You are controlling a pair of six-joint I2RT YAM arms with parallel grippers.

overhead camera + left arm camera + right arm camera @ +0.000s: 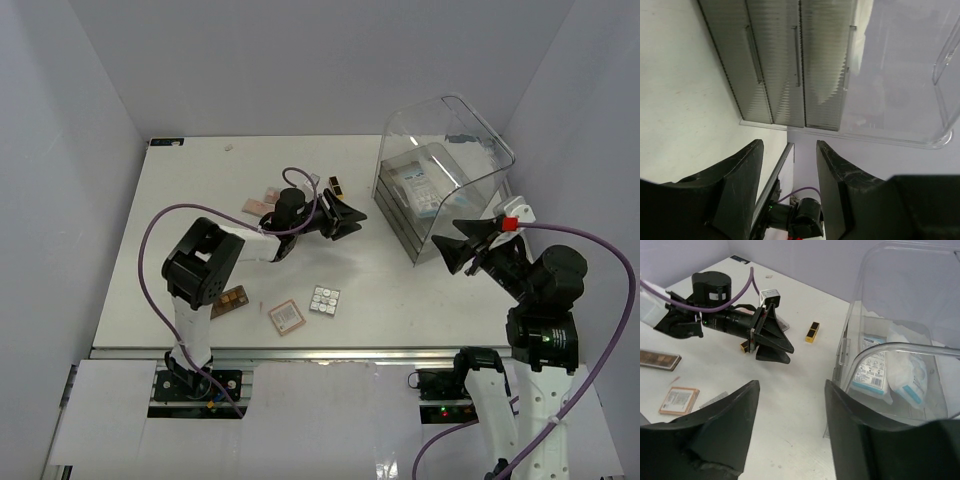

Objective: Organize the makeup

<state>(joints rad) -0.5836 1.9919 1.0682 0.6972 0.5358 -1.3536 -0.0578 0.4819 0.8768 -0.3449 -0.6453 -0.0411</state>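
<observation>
Left claw (352, 222) is open and empty. It sits low over the table (400, 290) at mid-far, pointing right toward the clear box (480, 150). In the left wrist view the jaws are apart with nothing between them, and the box's ribbed drawers (775, 65) are ahead.

Right claw (447, 255) is open and empty, just near of the box, pointing left.

- Makeup:
  - White-blue packet (872, 375) is inside the box under the domed lid.
  - Dark-gold piece (337, 186) is on the table, just far of the left claw.
  - Pink palette (260, 206) is far-left, beside the left arm's wrist and partly hidden.
  - Brown palette (230, 300) is near-left, close to the left arm.
  - Compact (286, 317) is near centre.
  - Grid palette (324, 300) is just right of the compact, not touching it.
</observation>
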